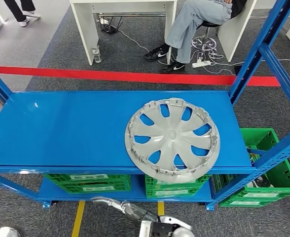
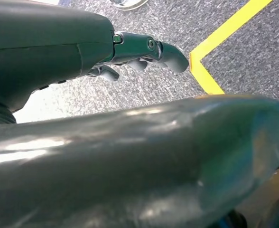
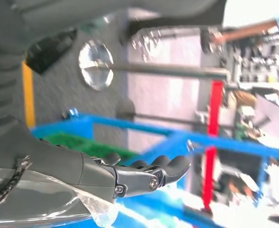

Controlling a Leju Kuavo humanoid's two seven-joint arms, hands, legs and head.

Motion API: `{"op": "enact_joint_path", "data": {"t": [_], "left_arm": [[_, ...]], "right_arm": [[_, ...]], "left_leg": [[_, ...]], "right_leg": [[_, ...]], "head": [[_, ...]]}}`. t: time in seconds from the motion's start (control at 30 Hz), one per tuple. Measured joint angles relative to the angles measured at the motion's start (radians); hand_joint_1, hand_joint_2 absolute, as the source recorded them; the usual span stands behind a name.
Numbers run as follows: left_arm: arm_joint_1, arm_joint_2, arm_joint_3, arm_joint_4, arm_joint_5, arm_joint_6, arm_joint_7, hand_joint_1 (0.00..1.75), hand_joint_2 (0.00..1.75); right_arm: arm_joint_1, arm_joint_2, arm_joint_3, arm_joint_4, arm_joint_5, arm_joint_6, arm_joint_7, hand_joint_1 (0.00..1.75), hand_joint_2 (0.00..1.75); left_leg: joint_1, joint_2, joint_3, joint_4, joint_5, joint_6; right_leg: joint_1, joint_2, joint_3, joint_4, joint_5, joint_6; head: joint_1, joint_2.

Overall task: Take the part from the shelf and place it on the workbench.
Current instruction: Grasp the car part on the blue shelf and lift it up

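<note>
In the head view you see one silver wheel cover (image 1: 172, 139) flat on the blue shelf (image 1: 61, 128), three stacks of green crates (image 1: 270, 170) below. Left wrist view: your left hand (image 2: 131, 52) extends its fingers, holding nothing. Right wrist view: right hand (image 3: 138, 173) likewise, empty.

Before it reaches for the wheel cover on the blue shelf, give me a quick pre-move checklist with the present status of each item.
1. Wheel cover lies flat on the top blue shelf: ok.
2. Cover within the shelf edge: not ok, its near rim overhangs the front.
3. Nothing on top of the cover: ok.
4. Left hand holds nothing, fingers extended: ok.
5. Right hand holds nothing: ok.
6. Workbench ready to receive it: cannot tell.
</note>
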Motion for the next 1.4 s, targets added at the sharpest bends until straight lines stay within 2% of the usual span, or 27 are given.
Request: {"op": "enact_joint_path", "data": {"t": [0.1, 0.27, 0.37, 0.53, 0.7, 0.77, 0.87, 1.07, 1.4], "left_arm": [[0.000, -0.002, 0.007, 0.001, 0.009, 0.006, -0.002, 0.00, 0.00], [0.000, -0.005, 0.018, 0.001, 0.015, 0.012, -0.002, 0.00, 0.00], [0.001, -0.006, 0.024, 0.002, 0.022, 0.016, -0.002, 0.00, 0.00], [0.002, -0.010, 0.036, 0.005, 0.033, 0.032, -0.003, 0.00, 0.00], [0.002, -0.015, 0.044, 0.009, 0.033, 0.048, -0.018, 0.00, 0.00], [0.002, -0.016, 0.044, 0.009, 0.032, 0.054, -0.020, 0.00, 0.00], [0.002, -0.018, 0.044, 0.009, 0.031, 0.058, -0.020, 0.00, 0.00], [0.002, -0.022, 0.044, 0.009, 0.021, 0.058, -0.017, 0.00, 0.00], [0.001, -0.023, 0.044, 0.009, 0.014, 0.064, -0.027, 0.00, 0.00]], "right_arm": [[0.008, 0.000, -0.015, -0.059, 0.026, -0.069, -0.001, 0.00, 1.75], [0.017, 0.000, -0.030, -0.135, 0.053, -0.125, -0.007, 0.00, 1.75], [0.023, -0.002, -0.037, -0.184, 0.109, -0.223, -0.009, 0.00, 1.75], [0.017, -0.022, -0.038, -0.251, 0.285, -0.498, 0.007, 0.00, 1.75], [0.015, -0.040, -0.024, -0.259, 0.649, -0.863, 0.099, 0.00, 1.75], [0.014, -0.045, -0.022, -0.253, 0.790, -0.958, 0.148, 0.00, 1.75], [0.014, -0.047, -0.025, -0.242, 0.897, -0.986, 0.181, 0.00, 1.75], [0.034, -0.047, -0.061, -0.217, 1.022, -0.988, 0.187, 0.00, 1.75], [0.033, -0.086, 0.003, -0.135, 0.957, -0.982, 0.246, 0.00, 1.75]], "left_leg": [[0.000, 0.000, 0.000, 0.000, 0.000, 0.000], [0.000, 0.000, 0.000, 0.000, 0.000, 0.000], [0.000, 0.000, 0.000, 0.000, 0.000, 0.000], [0.000, 0.000, 0.000, 0.000, 0.000, 0.000], [0.000, 0.000, 0.000, 0.000, 0.000, 0.000], [0.000, 0.000, 0.000, 0.000, 0.000, 0.000], [0.000, 0.000, 0.000, 0.000, 0.000, 0.000], [0.000, 0.000, 0.000, 0.000, 0.000, 0.000], [0.000, 0.000, 0.000, 0.000, 0.000, 0.000]], "right_leg": [[0.000, 0.000, 0.000, 0.000, 0.000, 0.000], [0.000, 0.000, 0.000, 0.000, 0.000, 0.000], [0.000, 0.000, 0.000, 0.000, 0.000, 0.000], [0.000, 0.000, 0.000, 0.000, 0.000, 0.000], [0.000, 0.000, 0.000, 0.000, 0.000, 0.000], [0.000, 0.000, 0.000, 0.000, 0.000, 0.000], [0.000, 0.000, 0.000, 0.000, 0.000, 0.000], [0.000, 0.000, 0.000, 0.000, 0.000, 0.000], [0.000, 0.000, 0.000, 0.000, 0.000, 0.000]], "head": [[0.000, 0.000], [0.000, 0.000], [0.000, 0.000], [0.000, 0.000], [0.000, 0.000], [0.000, 0.000], [0.000, 0.000], [0.000, 0.000], [0.000, 0.000]]}}
